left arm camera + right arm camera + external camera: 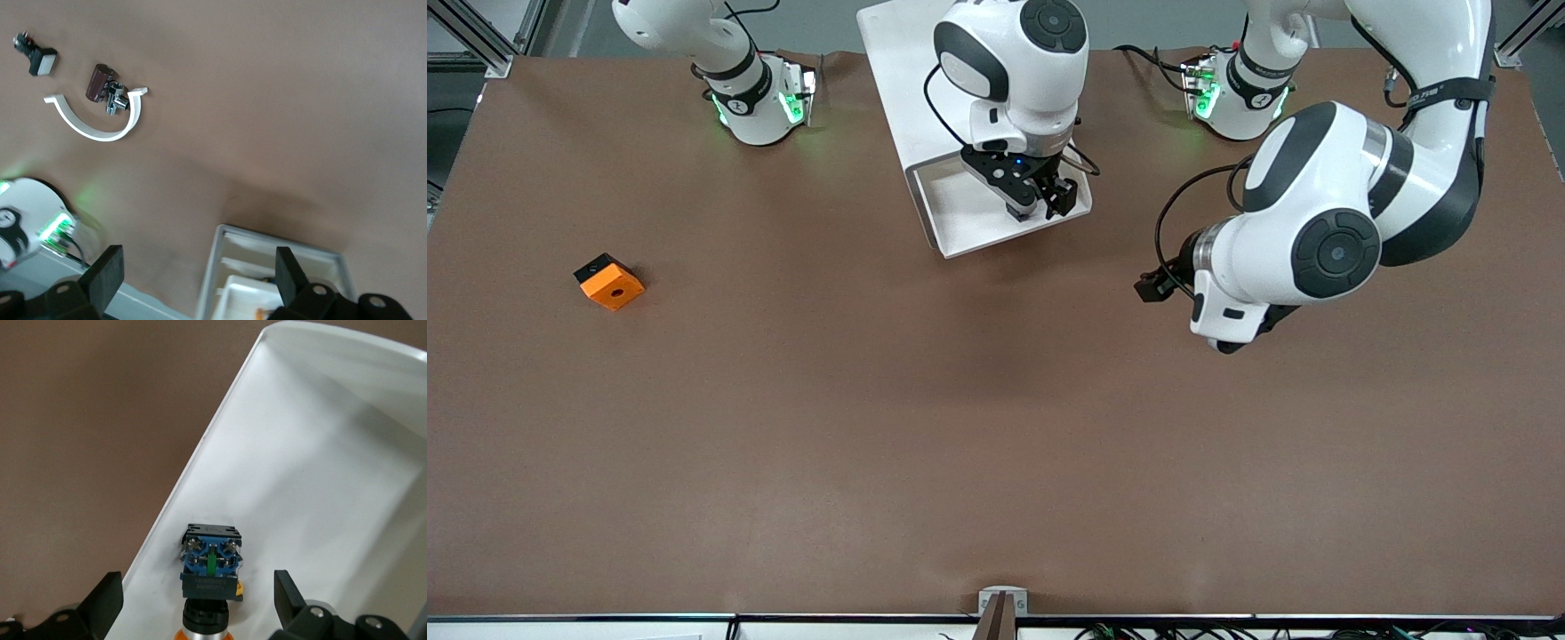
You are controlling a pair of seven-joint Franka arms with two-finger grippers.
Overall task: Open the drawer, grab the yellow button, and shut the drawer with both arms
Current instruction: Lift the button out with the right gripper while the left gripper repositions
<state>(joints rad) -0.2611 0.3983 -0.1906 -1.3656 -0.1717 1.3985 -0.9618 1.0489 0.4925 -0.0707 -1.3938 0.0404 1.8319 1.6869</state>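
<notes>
Brown table [871, 427], white cabinet [907, 80] at the robots' edge, its drawer [969, 227] pulled open toward the front camera. Right arm [1009, 71] reaches over the open drawer; right gripper [1040, 206] is inside the tray area. Left arm [1360, 204] hangs over bare table toward its own end, beside the drawer. The front view hides the left gripper under the arm body and does not show the button. Right wrist view fills that in: the button [210, 577] lies on the drawer floor close to the side wall, blue base up toward the camera, orange cap just visible; right gripper [197, 600] fingers spread wide either side of it, not touching. Left wrist view: left gripper [197, 273] also released, holding nothing, drawer and cabinet ahead of it, plus a white arc [93, 120], a dark cylinder part [100, 82] and a small black clip [37, 55] on the table. Orange square block [609, 282] sits well apart toward the right arm's end.
</notes>
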